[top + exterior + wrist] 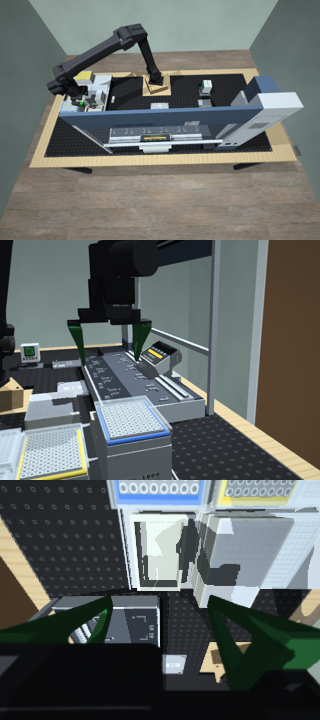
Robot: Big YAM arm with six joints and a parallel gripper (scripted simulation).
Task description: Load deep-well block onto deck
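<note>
My gripper (109, 361) (77, 102) is open and empty, with its green fingers pointing down above the shelf at the table's left end. In the wrist view ahead of the right finger is a sealed grey deep-well block (245, 555), which also shows in the side view (49, 407) with my shadow across its seal. I cannot read its ID label. The grey deck (124, 379) with its rows of corner brackets stands empty under the blue gantry (155, 131).
An open white reservoir (160, 555) sits beside the block. A blue-framed tip rack (131, 420) and a yellow-framed one (51, 451) stand nearer the shelf's end. The regrip nest (159, 104) and the READY key (29, 352) lie beyond the arm's base.
</note>
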